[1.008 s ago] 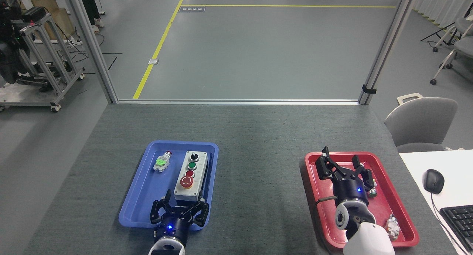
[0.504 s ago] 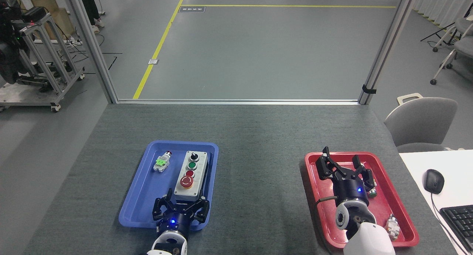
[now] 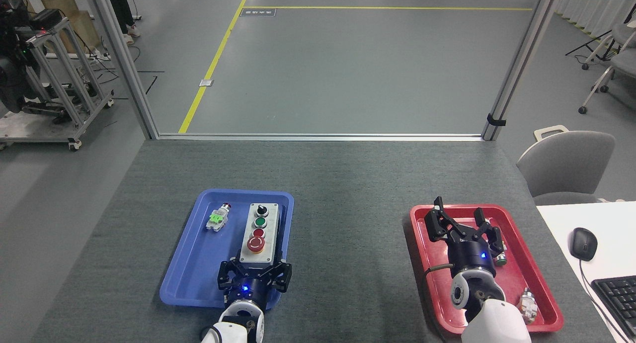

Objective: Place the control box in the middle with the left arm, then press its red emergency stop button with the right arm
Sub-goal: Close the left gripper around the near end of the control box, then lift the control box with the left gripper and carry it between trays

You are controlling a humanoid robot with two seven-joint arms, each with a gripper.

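Note:
The control box (image 3: 259,232) lies lengthwise in the right half of the blue tray (image 3: 194,263). From far to near it carries a black knob, a green button, a small red button and the large red emergency stop button (image 3: 256,243). My left gripper (image 3: 254,272) is open right at the box's near end, with its black fingers spread to either side of that end. I cannot tell whether they touch the box. My right gripper (image 3: 462,218) hangs open over the red tray (image 3: 539,283), holding nothing.
A small white-and-green push-button part (image 3: 217,217) lies in the blue tray's far left. The red tray holds a small green-tipped part (image 3: 501,257) and a silver part (image 3: 527,303). A white desk with a mouse (image 3: 583,243) and a keyboard stands at right. A grey chair (image 3: 566,166) is behind it.
My left gripper has moved right and forward to the box's near end. That end now sits slightly further right. The right arm has not moved.

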